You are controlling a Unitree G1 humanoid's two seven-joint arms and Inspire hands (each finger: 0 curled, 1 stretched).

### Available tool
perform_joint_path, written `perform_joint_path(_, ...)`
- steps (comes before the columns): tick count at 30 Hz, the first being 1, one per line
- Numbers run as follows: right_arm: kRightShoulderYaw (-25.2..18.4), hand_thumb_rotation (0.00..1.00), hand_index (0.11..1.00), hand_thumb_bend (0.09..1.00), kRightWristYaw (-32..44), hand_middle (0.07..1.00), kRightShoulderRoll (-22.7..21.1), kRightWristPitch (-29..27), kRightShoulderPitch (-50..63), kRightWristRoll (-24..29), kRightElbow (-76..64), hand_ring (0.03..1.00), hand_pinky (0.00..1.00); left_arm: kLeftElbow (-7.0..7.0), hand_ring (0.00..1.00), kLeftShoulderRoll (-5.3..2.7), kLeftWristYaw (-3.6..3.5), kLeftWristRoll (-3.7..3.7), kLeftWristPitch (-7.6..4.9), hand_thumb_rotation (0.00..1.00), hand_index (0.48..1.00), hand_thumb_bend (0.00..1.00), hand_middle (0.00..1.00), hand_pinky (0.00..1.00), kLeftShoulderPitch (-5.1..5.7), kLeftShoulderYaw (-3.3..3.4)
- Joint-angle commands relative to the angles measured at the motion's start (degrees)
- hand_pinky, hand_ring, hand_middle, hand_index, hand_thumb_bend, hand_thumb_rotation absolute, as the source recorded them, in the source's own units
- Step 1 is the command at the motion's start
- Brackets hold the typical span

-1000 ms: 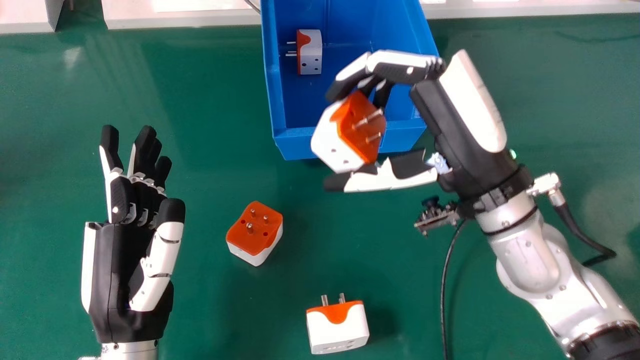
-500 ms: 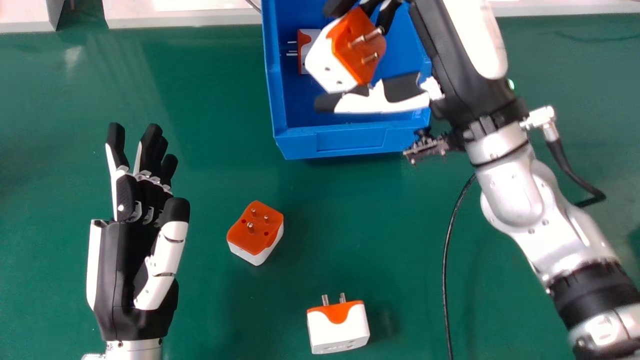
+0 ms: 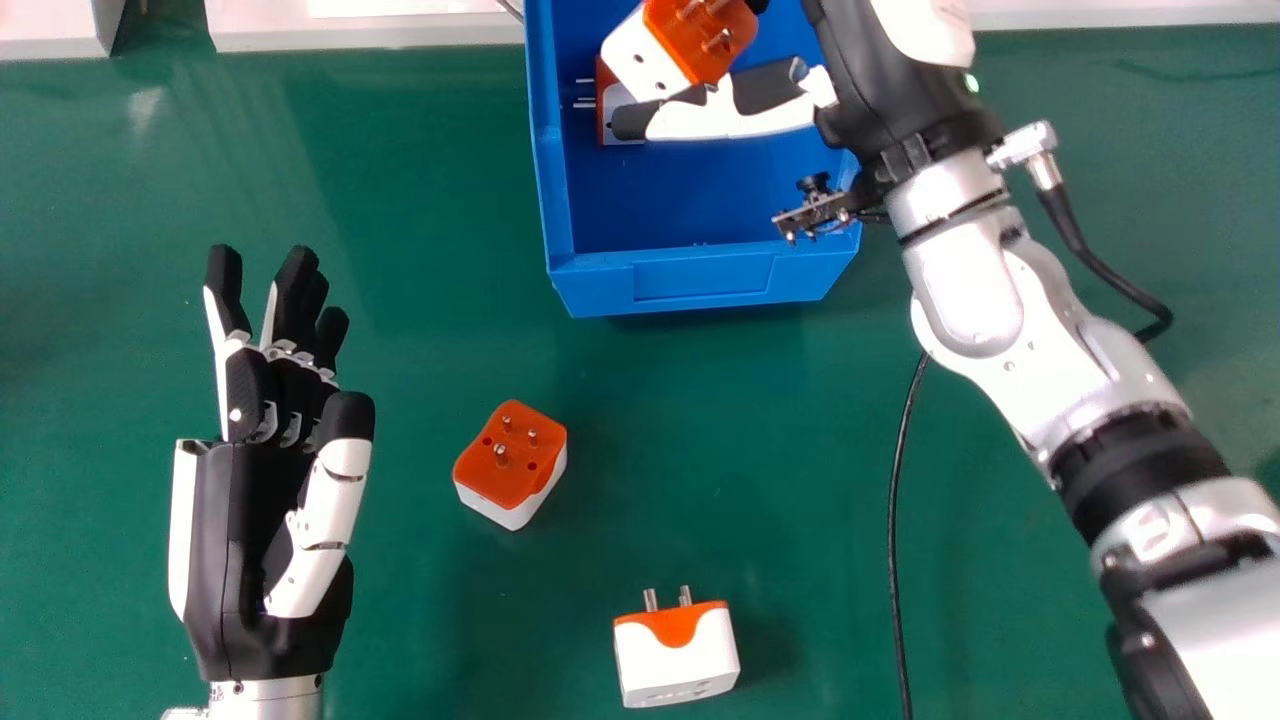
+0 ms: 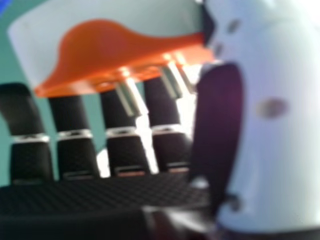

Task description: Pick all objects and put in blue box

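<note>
Off to the left of the green table, the left hand is held idle in the air, its fingers loosely spread and holding nothing. Rightward comes a loose plug, orange face and pins up. Farther back is the blue box, with a boxed plug inside by the left wall, pins pointing left, partly hidden behind the right thumb. Nearer, on the table, sits another plug, its pins toward the box. Over the box the right hand has a held plug — gripped between thumb and fingers, tilted, apart from the box floor.

This looks like the placing step for the held plug. The next move seems to call for lowering it to the bare floor right of the boxed plug, then opening the fingers; let go too high, it could knock its neighbour. Two plugs on the table would then remain to be fetched.

As for the surface, it is smooth, with a faint shine at the far left. A black cable trails down it at the right — and beyond the far edge runs a pale ledge.
</note>
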Motion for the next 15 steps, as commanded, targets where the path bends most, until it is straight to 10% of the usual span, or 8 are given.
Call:
perform_joint_path(1,0.0,0.0,0.526,0.514,-0.9,0.499,0.1,-0.5,-4.8,1.1,2.2,0.385,0.34,-0.67,1.0,0.14,0.14,0.46,-1.26,0.48,0.952,0.4,0.98,1.0,0.23,-0.09)
perform_joint_path(15,3.8,0.0,0.532,0.513,-2.7,0.492,2.3,7.6,-14.3,-1.1,14.4,0.382,0.35,-0.5,1.0,0.44,0.72,0.79,-0.78,0.47,0.951,0.39,0.98,1.0,-0.21,-0.14)
